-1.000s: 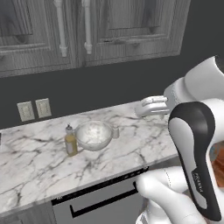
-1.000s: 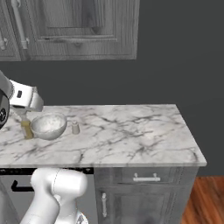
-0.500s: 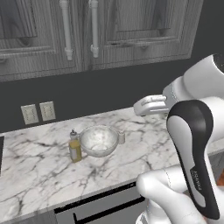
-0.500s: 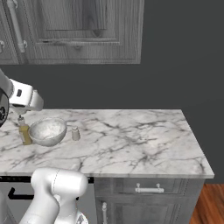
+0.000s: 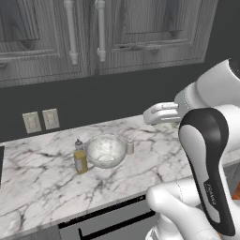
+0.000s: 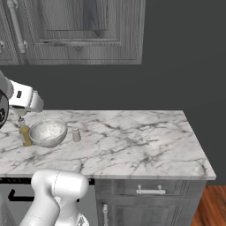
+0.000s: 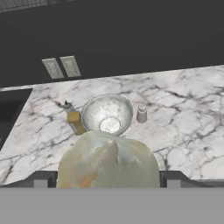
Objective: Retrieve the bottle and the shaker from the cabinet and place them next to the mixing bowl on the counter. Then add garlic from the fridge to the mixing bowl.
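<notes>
My gripper (image 7: 108, 180) is shut on a pale garlic bulb (image 7: 108, 161), held up in front of the bowl, on my side of it. The clear mixing bowl (image 7: 107, 114) (image 5: 107, 151) (image 6: 47, 132) sits ahead of the hand and below it. A yellow bottle (image 7: 75, 119) (image 5: 80, 158) (image 6: 24, 133) stands touching the bowl's left side. On the bowl's right stands a small grey shaker (image 7: 141, 113) (image 5: 130, 147) (image 6: 76, 135). From the base views the gripper (image 5: 161, 115) (image 6: 25, 102) hovers higher than the bowl, garlic in its grip.
Closed grey cabinet doors (image 5: 84, 33) hang above the counter. Two wall outlets (image 5: 41, 120) (image 7: 61, 67) sit behind the bowl. A dark recess (image 7: 11, 111) borders the counter's left. The counter ends at its right edge (image 6: 201, 150), with drawers (image 6: 150, 190) below.
The whole picture has shifted slightly, so the base has moved a little. The gripper keeps its hold on the garlic; bowl, bottle and shaker stay in place.
</notes>
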